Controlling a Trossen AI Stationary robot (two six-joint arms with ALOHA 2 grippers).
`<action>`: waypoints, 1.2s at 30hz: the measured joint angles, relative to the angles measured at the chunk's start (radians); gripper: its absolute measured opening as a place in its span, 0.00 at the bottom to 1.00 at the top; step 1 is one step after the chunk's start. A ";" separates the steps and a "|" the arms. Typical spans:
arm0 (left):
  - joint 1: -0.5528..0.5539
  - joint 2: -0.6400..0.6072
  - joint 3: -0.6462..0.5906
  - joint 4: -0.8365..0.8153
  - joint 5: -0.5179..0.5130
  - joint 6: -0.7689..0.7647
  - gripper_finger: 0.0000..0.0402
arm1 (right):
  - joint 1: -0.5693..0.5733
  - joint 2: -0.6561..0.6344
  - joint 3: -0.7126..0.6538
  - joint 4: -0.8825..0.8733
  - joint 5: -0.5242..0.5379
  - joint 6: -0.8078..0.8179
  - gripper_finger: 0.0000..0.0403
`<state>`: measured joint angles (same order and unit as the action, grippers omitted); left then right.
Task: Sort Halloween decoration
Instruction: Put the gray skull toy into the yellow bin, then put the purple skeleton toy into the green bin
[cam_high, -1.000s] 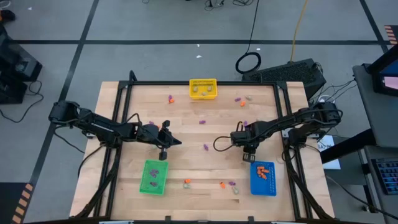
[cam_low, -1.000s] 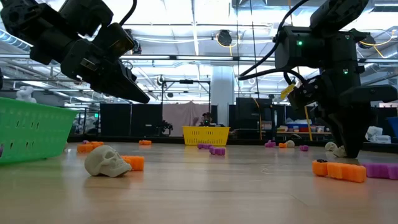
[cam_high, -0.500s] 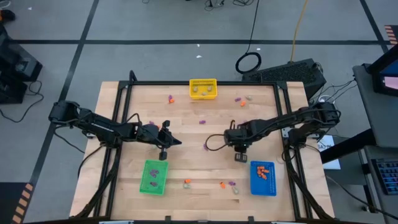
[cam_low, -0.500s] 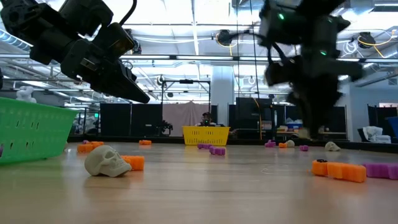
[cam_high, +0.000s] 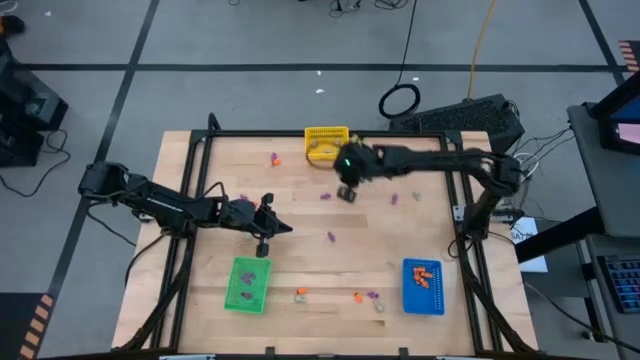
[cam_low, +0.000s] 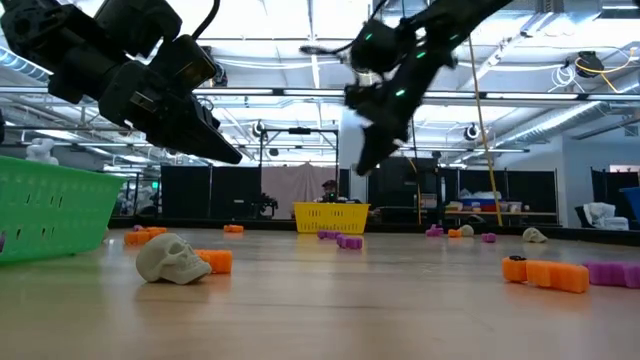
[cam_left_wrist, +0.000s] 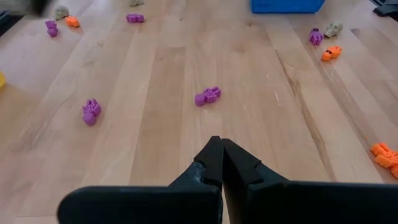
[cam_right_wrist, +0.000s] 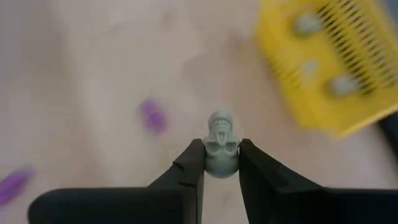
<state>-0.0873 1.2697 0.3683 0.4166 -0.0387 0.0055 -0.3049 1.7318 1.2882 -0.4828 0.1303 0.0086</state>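
The right gripper (cam_right_wrist: 221, 163) pinches a grey skull (cam_right_wrist: 221, 144) near the yellow bin (cam_high: 327, 142), apparently bound for it; the left gripper (cam_left_wrist: 221, 163) waits, fingers pressed together.

Bright overhead light; right wrist view blurred.

The right pincer (cam_high: 346, 192), holding a skull (cam_right_wrist: 220, 147), hangs just beside the far-edge bin (cam_high: 322, 153); left pincer (cam_high: 265, 247) near the table's middle.
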 joint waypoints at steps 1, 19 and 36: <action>0.000 0.000 0.000 0.000 0.000 0.000 0.00 | -0.026 0.037 0.041 -0.002 -0.002 -0.027 0.14; 0.000 0.000 0.000 -0.007 -0.005 -0.001 0.00 | -0.265 0.473 0.467 -0.097 -0.185 -0.164 0.18; 0.000 0.000 0.000 0.017 -0.019 -0.008 0.00 | -0.255 0.347 0.470 -0.176 -0.104 -0.167 0.37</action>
<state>-0.0874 1.2694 0.3683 0.4341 -0.0579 -0.0022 -0.5598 2.0783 1.7584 -0.6590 0.0261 -0.1586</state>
